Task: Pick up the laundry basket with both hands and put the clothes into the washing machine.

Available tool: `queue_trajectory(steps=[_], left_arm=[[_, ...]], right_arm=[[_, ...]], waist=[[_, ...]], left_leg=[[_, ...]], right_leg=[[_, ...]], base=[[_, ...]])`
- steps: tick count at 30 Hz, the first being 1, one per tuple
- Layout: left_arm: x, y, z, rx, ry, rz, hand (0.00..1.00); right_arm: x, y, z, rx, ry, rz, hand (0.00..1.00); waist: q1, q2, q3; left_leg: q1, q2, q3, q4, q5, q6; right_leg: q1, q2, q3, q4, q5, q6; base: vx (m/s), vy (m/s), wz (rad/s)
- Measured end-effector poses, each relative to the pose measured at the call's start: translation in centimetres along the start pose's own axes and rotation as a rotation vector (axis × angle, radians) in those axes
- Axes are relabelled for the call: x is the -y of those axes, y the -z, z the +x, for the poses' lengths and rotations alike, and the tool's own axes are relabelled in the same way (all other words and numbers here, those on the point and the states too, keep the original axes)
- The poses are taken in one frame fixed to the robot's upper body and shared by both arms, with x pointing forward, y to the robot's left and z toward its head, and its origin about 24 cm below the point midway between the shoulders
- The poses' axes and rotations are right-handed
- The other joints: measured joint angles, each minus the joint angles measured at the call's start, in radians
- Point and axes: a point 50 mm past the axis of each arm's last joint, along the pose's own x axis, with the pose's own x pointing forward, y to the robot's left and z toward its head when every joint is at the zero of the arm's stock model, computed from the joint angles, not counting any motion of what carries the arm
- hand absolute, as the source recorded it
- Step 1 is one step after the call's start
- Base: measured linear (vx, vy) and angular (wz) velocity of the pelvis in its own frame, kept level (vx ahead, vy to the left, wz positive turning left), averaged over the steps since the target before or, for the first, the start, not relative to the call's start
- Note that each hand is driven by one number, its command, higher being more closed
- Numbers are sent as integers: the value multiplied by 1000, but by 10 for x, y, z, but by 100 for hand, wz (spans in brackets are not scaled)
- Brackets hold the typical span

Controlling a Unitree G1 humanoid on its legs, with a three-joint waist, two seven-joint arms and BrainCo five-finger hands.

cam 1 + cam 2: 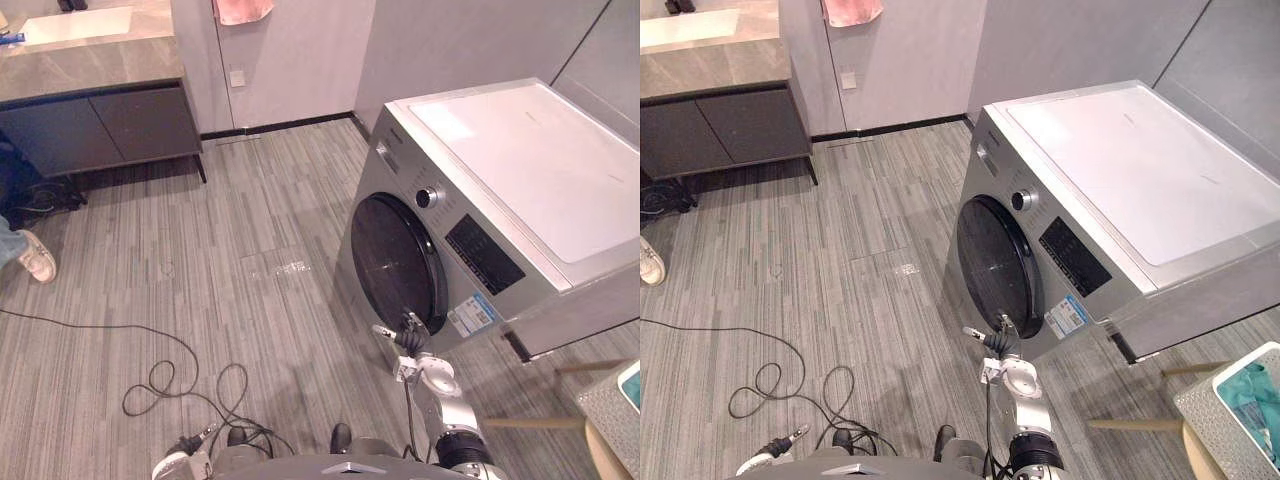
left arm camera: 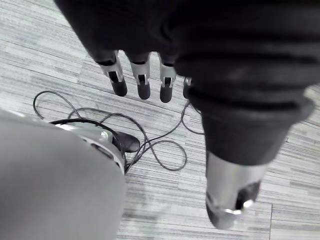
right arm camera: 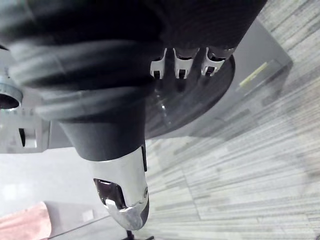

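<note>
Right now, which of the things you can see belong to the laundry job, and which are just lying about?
Job:
washing machine, its round door shut
laundry basket
clothes in the basket
right hand, open, near the door
left hand, open, over the floor

Lying about:
vanity cabinet
pink towel
a person's shoe

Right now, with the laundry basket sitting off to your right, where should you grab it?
Take the laundry basket by its top rim on two opposite sides, coming down from above: it stands upright and open-topped with clothes inside, so an even lift probably keeps it level. I can't make out handles.
</note>
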Motion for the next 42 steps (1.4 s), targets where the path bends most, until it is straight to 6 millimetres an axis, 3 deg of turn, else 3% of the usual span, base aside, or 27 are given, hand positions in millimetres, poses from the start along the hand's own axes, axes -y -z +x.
queue_trajectory(steps=[6,8,10,13,16,26,29,31,34,38,42], left_arm=[[-3,2,0,-12,-7,58,0],[-3,2,0,-8,-7,94,0],[0,-2,0,13,2,135,0],[7,-7,-1,37,21,159,0],[13,-12,-1,56,24,172,0],[19,-31,-3,136,-13,166,0],[21,-35,-4,156,-14,163,0],[24,-41,-5,189,-4,170,0],[25,-41,-5,196,-12,173,0],[26,-43,-6,199,-18,151,0],[28,-48,-7,219,-21,134,0]], right_arm=[[9,-14,6,34,10,-42,0],[15,-33,13,84,18,-78,0],[20,-72,24,184,28,-136,0],[22,-110,31,288,66,-159,0],[21,-141,34,370,103,-220,0],[36,-159,29,426,265,-269,0],[46,-173,32,435,301,-295,0],[53,-192,34,443,376,-404,0],[56,-204,32,460,423,-481,0],[60,-220,30,484,474,-441,0],[66,-239,14,580,562,-418,0]], waist=[[1,17,4],[1,21,7],[0,34,26],[1,54,49],[4,69,88],[5,67,167],[2,70,182],[3,76,213],[2,82,226],[0,88,250],[0,86,254]], left_leg=[[-11,-38,-7,-18,7,15],[-26,-41,-11,-18,10,19],[-49,-44,-16,-18,17,25],[-87,-43,-17,-18,28,27],[-127,-41,-14,-19,41,27],[-186,-45,0,-19,47,31],[-206,-49,-1,-19,50,32],[-220,-52,-4,-19,57,35],[-246,-55,-17,-19,66,37],[-272,-60,-30,-20,75,39],[-308,-66,-29,-20,81,48]], right_leg=[[9,-30,-8,-49,28,21],[3,-31,-11,-62,42,23],[-15,-32,-13,-70,54,21],[-53,-30,-12,-72,67,16],[-92,-26,-6,-78,84,12],[-152,-26,10,-97,109,12],[-172,-29,9,-98,113,11],[-184,-31,7,-100,120,9],[-203,-34,-2,-102,124,10],[-221,-41,-13,-102,131,11],[-257,-46,-8,-104,141,13]], base=[[12,69,7],[-5,27,4],[-24,15,4],[-46,7,-2],[-46,-3,-6],[-3,6,-5],[0,0,0],[-12,19,3],[-19,15,10],[-4,21,10],[0,0,0]])
